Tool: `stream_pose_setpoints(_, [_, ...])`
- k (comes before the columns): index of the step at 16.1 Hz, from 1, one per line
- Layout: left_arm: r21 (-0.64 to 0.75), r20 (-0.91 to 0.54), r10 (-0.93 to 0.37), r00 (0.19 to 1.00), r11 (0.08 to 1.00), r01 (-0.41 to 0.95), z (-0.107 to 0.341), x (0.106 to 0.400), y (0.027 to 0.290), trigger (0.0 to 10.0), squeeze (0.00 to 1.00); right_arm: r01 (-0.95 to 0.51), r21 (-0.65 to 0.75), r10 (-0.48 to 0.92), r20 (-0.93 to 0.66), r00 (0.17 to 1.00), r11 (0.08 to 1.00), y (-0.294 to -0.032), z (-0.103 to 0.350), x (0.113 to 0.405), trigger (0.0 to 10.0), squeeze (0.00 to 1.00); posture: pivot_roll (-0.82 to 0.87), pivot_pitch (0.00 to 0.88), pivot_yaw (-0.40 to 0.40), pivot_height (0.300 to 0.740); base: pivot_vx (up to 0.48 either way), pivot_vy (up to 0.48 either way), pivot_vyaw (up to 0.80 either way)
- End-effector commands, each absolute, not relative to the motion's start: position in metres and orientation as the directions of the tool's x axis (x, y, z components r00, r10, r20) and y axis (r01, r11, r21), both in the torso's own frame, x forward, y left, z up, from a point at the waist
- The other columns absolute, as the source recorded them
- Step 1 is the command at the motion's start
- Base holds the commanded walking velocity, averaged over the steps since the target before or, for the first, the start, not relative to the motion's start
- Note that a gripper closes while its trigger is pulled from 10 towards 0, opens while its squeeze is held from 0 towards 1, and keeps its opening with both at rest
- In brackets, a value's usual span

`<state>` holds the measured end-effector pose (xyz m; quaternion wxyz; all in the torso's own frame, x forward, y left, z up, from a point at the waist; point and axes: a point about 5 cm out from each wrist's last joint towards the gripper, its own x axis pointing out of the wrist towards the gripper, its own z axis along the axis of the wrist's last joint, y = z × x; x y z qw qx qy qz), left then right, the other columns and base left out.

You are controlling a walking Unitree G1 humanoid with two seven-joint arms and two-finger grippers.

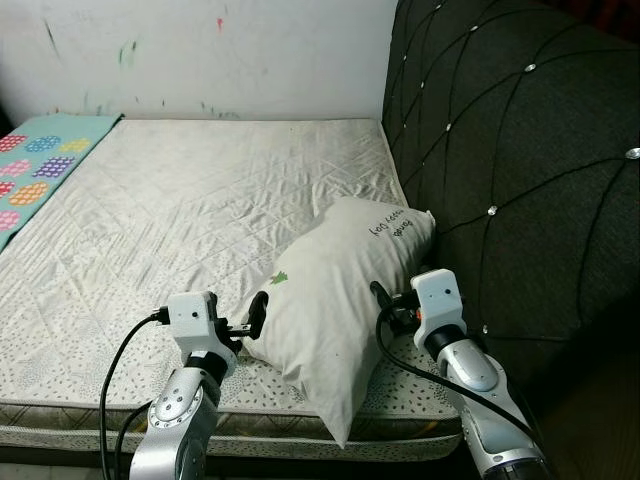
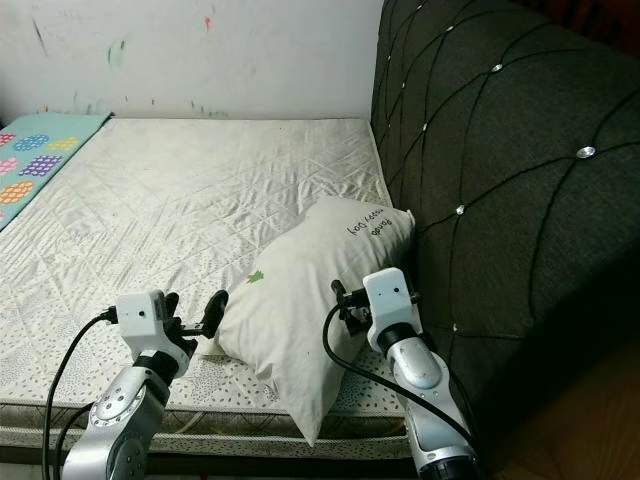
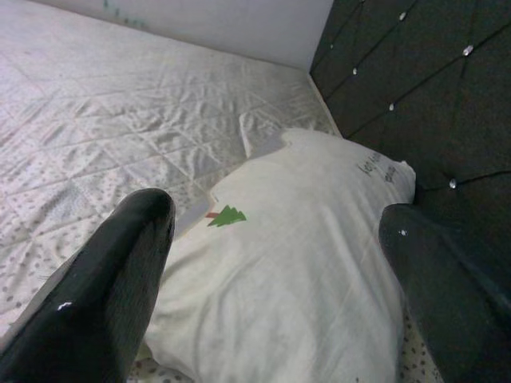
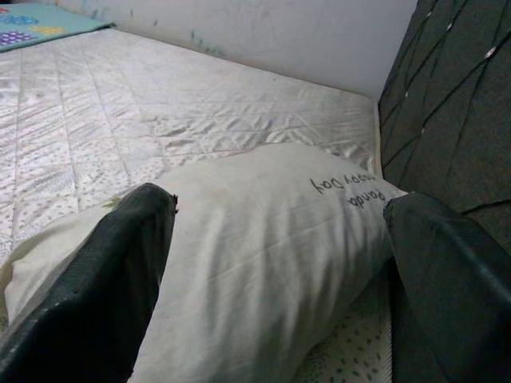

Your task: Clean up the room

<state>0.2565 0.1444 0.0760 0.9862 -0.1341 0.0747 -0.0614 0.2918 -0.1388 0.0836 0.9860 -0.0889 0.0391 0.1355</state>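
Where the bed [image 1: 180, 200] meets the dark tufted headboard [image 1: 520, 170], a white pillow [image 1: 335, 300] lies on the quilted mattress near the front edge, its far end leaning against the headboard and its near corner hanging over the mattress side. Small dark lettering marks the pillow's upper end, and a small green tree motif [image 1: 280, 277] sits on its face.

The left claw [image 1: 245, 325] is positioned at the pillow's left edge, low over the mattress. Its two black fingers are spread apart, one finger [image 1: 258, 312] standing just beside the pillow fabric; in the left wrist view the fingers [image 3: 104, 287] flank the pillow with nothing gripped between them. Whether that finger actually touches the cloth cannot be determined.

The right claw [image 1: 395, 305] is positioned at the pillow's right side, between the pillow and the headboard. In the right wrist view its fingers [image 4: 96, 295] are likewise spread wide on either side of the pillow, holding nothing.

A turquoise blanket [image 1: 40, 165] with coloured round patterns lies along the far left edge of the bed. The white wall [image 1: 200, 50] behind the bed carries scattered coloured marks. Black cables run from both wrists along the silver arms.
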Motion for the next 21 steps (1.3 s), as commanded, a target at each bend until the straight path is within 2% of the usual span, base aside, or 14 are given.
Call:
stream_pose_setpoints(1, [-0.28, -0.14, -0.125, 0.982, 0.956, 0.082, 0.076, 0.256, 0.148, 10.0, 0.0, -0.284, -0.146, 0.268, -0.119, 0.956, 0.948, -0.137, 0.08, 0.29, 10.0, 0.0, -0.08, 0.0, 0.029, 0.74, 0.0, 0.0, 0.0])
stream_pose_setpoints(5, [-0.291, -0.123, -0.183, 0.975, 0.946, 0.141, 0.083, 0.244, 0.143, 10.0, 0.0, -0.29, -0.116, 0.272, -0.152, 0.95, 0.95, -0.131, 0.072, 0.276, 10.0, 0.0, -0.07, 0.005, 0.041, 0.74, 0.0, 0.0, 0.0])
stream_pose_setpoints(10, [-0.307, -0.147, -0.215, 0.965, 0.938, 0.162, 0.088, 0.239, 0.136, 10.0, 0.0, -0.302, -0.07, 0.287, -0.166, 0.943, 0.951, -0.119, 0.071, 0.268, 10.0, 0.0, -0.05, 0.099, 0.06, 0.74, 0.0, 0.0, 0.0])
stream_pose_setpoints(14, [-0.31, -0.173, -0.221, 0.96, 0.937, 0.16, 0.087, 0.231, 0.138, 10.0, 0.0, -0.294, -0.025, 0.288, -0.146, 0.947, 0.955, -0.115, 0.076, 0.26, 10.0, 0.0, -0.05, 0.128, 0.062, 0.74, 0.0, 0.0, 0.0])
stream_pose_setpoints(21, [-0.31, -0.191, -0.219, 0.957, 0.938, 0.153, 0.087, 0.228, 0.139, 10.0, 0.0, -0.287, -0.009, 0.283, -0.14, 0.949, 0.958, -0.116, 0.078, 0.257, 10.0, 0.0, -0.05, 0.131, 0.063, 0.736, 0.0, 0.0, 0.0])
